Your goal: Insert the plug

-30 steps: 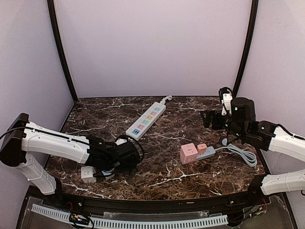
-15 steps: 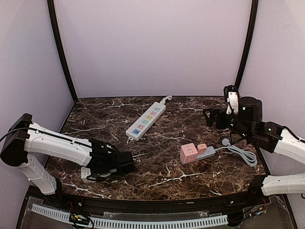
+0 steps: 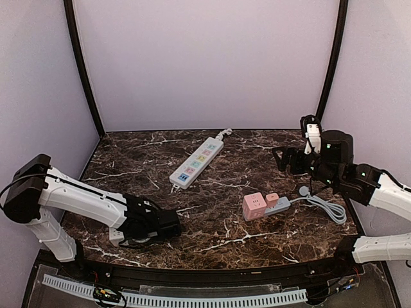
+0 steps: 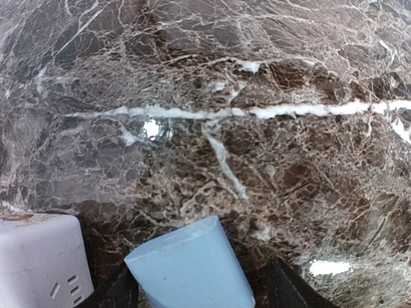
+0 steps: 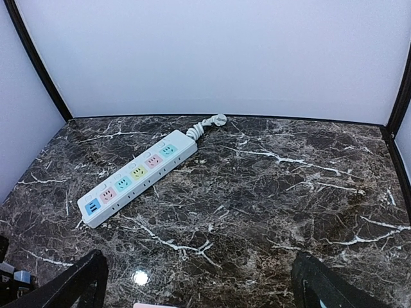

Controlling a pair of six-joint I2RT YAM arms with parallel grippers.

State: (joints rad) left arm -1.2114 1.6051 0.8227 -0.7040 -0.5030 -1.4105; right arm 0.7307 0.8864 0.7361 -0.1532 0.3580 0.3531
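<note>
Plug [image 4: 186, 266]: blue, on the table [image 4: 270, 128] by a white cube [image 4: 38, 263], not yet inserted.
Left gripper [image 4: 202, 276]: astride it; whether I have hold, cannot tell.
Right gripper [image 5: 199, 258]: spread wide, empty.

A lab test booth: plain walls [image 3: 205, 64] enclose a marble tabletop [image 3: 218, 215].

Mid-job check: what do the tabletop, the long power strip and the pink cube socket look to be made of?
The tabletop looks like polished dark marble or a marble-look laminate: white veins, lamp glints. The power strip seems to be smooth white moulded plastic with pastel socket faces. The pink cube socket looks like hard plastic, softly matte, with rounded edges.
</note>
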